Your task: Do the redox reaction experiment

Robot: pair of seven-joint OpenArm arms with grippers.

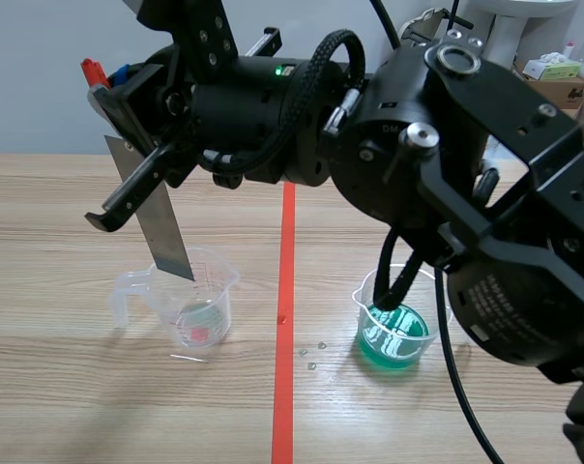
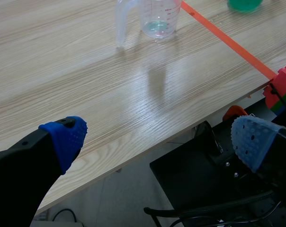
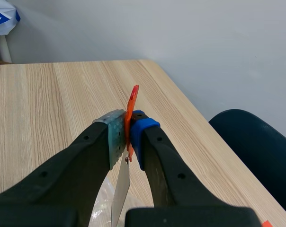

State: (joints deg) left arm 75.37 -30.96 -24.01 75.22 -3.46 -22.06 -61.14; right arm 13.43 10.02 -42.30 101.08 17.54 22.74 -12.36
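A clear measuring beaker [image 1: 190, 304] with a handle stands left of the red tape line and holds a little pale liquid. A second beaker [image 1: 396, 329], with green liquid, stands right of the line. My right arm reaches across from the right. Its gripper [image 1: 128, 101] is shut on a thin metal strip [image 1: 161, 227] with a red top end. The strip hangs slanted, with its lower end at the clear beaker's rim. In the right wrist view the strip [image 3: 131, 106] is pinched between the pads of the right gripper [image 3: 129, 137]. My left gripper [image 2: 157, 137] is open above the table's near edge, far from the clear beaker [image 2: 155, 19].
A few droplets [image 1: 311, 353] lie on the table between the beakers. Boxes [image 1: 553, 72] stand at the back right. A dark chair [image 3: 256, 151] stands beyond the table's side edge. A red and green object [image 2: 282, 87] sits beside the left gripper below the table's near edge.
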